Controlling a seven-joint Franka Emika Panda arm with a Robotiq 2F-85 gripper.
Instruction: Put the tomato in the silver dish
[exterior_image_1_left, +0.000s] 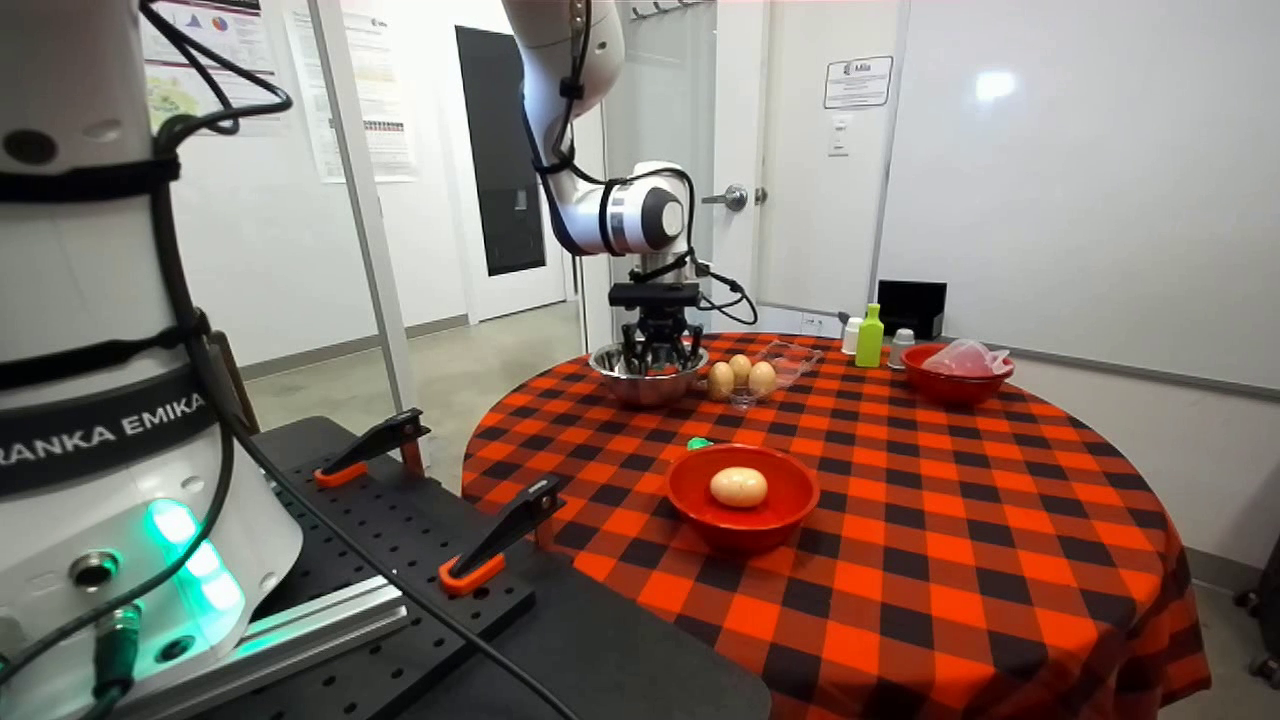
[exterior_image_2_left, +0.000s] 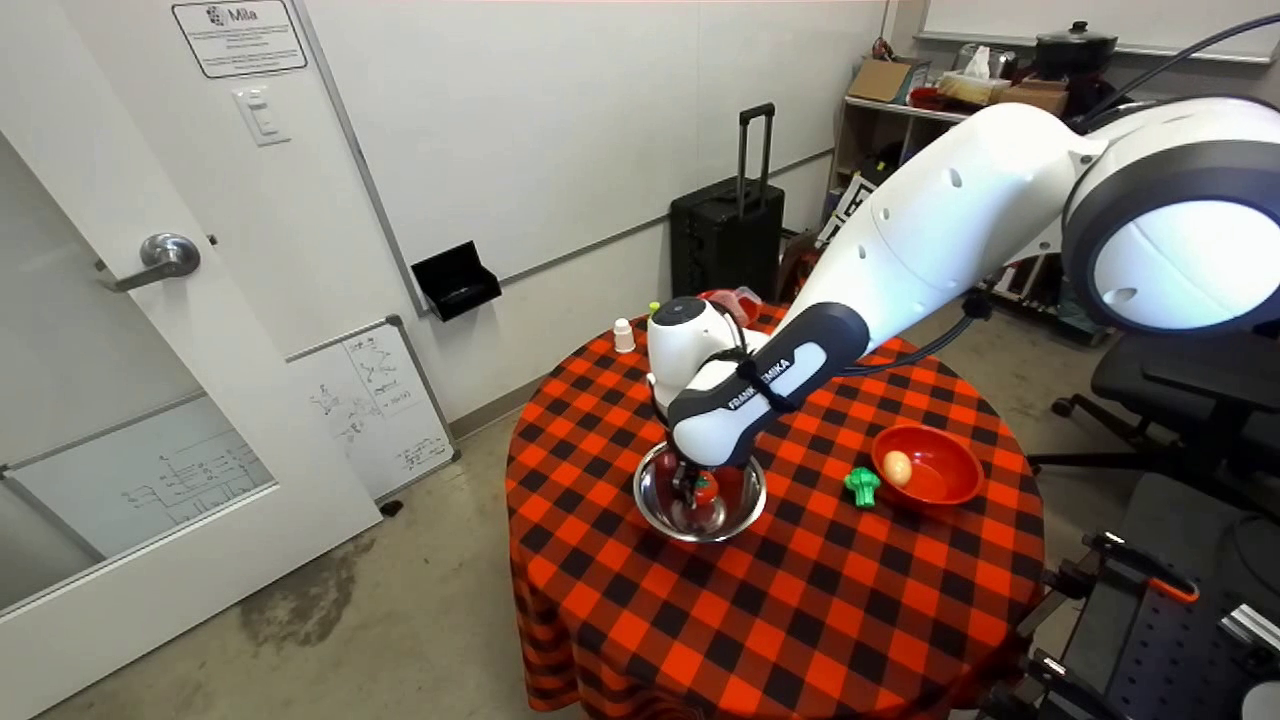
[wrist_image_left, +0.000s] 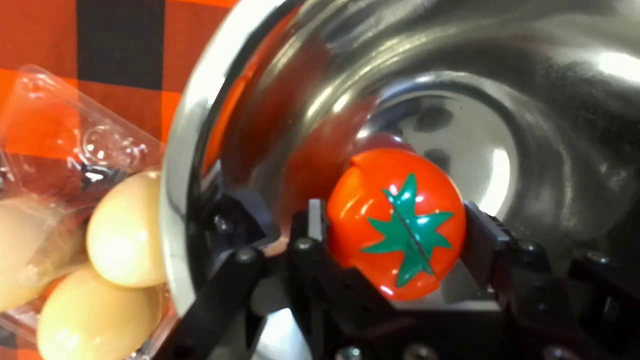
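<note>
The tomato, red with a green star-shaped leaf (wrist_image_left: 400, 220), sits between my gripper's two finger pads in the wrist view. Both pads lie against its sides, so the gripper (wrist_image_left: 395, 227) is shut on it. The tomato also shows as a small red spot in both exterior views (exterior_image_1_left: 660, 373) (exterior_image_2_left: 706, 488). The silver dish (wrist_image_left: 565, 135) surrounds the fingers and the tomato. In both exterior views the gripper (exterior_image_1_left: 662, 358) points down inside the rim of the dish (exterior_image_1_left: 648, 392) (exterior_image_2_left: 652, 512). Whether the tomato touches the dish's bottom cannot be told.
Several beige eggs (wrist_image_left: 127, 230) in a clear carton (wrist_image_left: 65, 115) stand right beside the dish. A red bowl (exterior_image_1_left: 745, 530) holding an egg (exterior_image_1_left: 738, 487) and a green broccoli piece (exterior_image_2_left: 862, 486) stand nearer the base. A green bottle (exterior_image_1_left: 870, 338) and another red bowl (exterior_image_1_left: 955, 388) stand farther off.
</note>
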